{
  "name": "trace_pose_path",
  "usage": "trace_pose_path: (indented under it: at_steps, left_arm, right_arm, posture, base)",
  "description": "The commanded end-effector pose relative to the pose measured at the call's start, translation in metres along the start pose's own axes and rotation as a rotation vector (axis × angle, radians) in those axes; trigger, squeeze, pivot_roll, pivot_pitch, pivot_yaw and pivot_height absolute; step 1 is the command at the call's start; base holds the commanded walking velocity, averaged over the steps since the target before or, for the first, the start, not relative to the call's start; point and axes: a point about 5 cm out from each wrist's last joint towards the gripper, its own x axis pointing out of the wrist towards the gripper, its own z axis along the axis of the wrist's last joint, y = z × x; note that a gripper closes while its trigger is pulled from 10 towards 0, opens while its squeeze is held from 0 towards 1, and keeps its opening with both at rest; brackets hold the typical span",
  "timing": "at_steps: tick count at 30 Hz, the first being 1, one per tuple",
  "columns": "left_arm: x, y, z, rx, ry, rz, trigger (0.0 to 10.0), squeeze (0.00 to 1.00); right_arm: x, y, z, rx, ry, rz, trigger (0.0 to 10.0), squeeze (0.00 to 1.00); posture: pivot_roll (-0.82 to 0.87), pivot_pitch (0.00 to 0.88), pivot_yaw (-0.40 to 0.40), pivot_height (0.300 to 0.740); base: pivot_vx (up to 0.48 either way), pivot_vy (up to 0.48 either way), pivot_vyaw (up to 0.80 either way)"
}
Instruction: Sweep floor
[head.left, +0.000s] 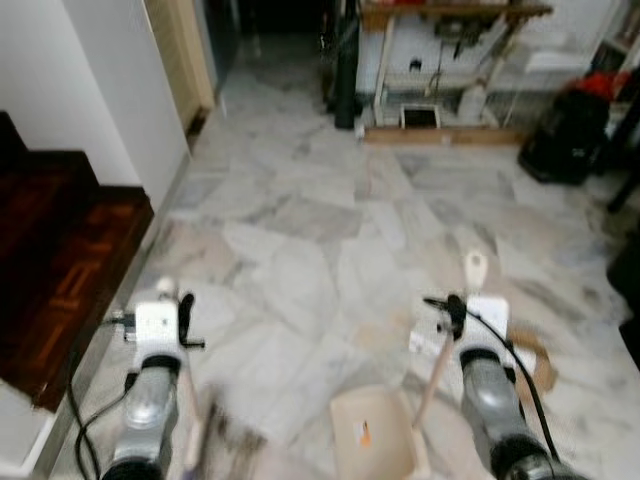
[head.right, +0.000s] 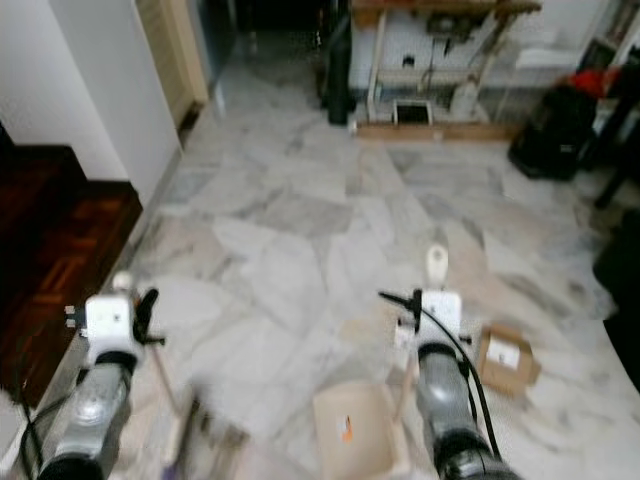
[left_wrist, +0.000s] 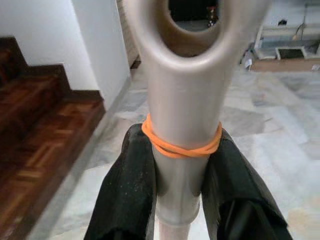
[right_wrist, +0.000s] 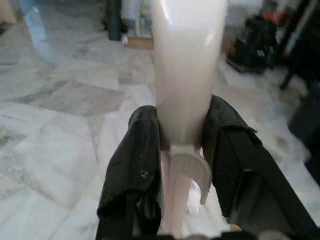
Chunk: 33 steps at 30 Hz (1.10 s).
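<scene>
At the far left, dark reddish-brown wooden stair steps (head.left: 60, 260) rise beside a white wall (head.left: 95, 80), bordering the grey-veined white marble floor (head.left: 300, 250). The left gripper (left_wrist: 181, 170) is held high over the floor near the steps, its two black fingers (left_wrist: 127, 195) pinched on the pale grey plastic broom handle (left_wrist: 182, 100), just below an orange rubber band (left_wrist: 180, 145) wound round the handle. The broom's blurred bristles (head.left: 225, 435) sit on the floor beside the left arm. Further right, a cream plastic dustpan (head.left: 372, 432) rests on the floor between the arms. The right gripper (right_wrist: 182, 150) clamps the dustpan's long cream handle (right_wrist: 187, 65), which stands upright. Just right of that arm lies a small brown cardboard box (head.right: 505, 358), and a black bag (head.left: 565, 135) sits at the far right by the wall.
</scene>
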Motion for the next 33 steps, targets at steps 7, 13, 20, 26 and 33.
trace_pose_path:
  at_steps: [7,13,20,26,33]
  left_arm:
    - [0.0012,0.0098,0.0039,0.024,-0.021,0.022,10.0,0.0]
    - [0.0013,0.0096,0.004,0.022,-0.021,0.019,10.0,0.0]
    - [0.001,0.0094,0.0038,0.023,-0.021,0.021,10.0,0.0]
    - [0.0009,0.009,0.0038,0.022,-0.021,0.02,10.0,0.0]
    - [0.0012,0.0087,0.0039,0.021,-0.021,0.019,10.0,0.0]
  right_arm:
    - [0.0046,0.0096,0.0121,0.005,-0.051,0.033,10.0,0.0]
    - [0.0048,0.0076,0.0121,0.021,-0.05,0.022,10.0,0.0]
    - [0.0047,0.0074,0.0122,0.031,-0.052,0.022,10.0,0.0]
    - [0.0047,0.0075,0.0126,0.038,-0.054,0.024,10.0,0.0]
    - [0.005,0.0081,0.0135,0.038,-0.059,0.028,10.0,0.0]
  posture:
    - [0.04,0.0,-0.007,0.74]
    - [0.04,0.0,-0.007,0.74]
    - [0.04,0.0,-0.008,0.74]
    - [0.04,0.0,-0.009,0.74]
    - [0.04,0.0,-0.01,0.74]
  base:
    - [0.331,0.0,0.69]
    - [0.334,0.0,0.0]
    - [0.334,0.0,0.0]
    - [0.331,0.0,0.0]
    - [0.332,0.0,0.0]
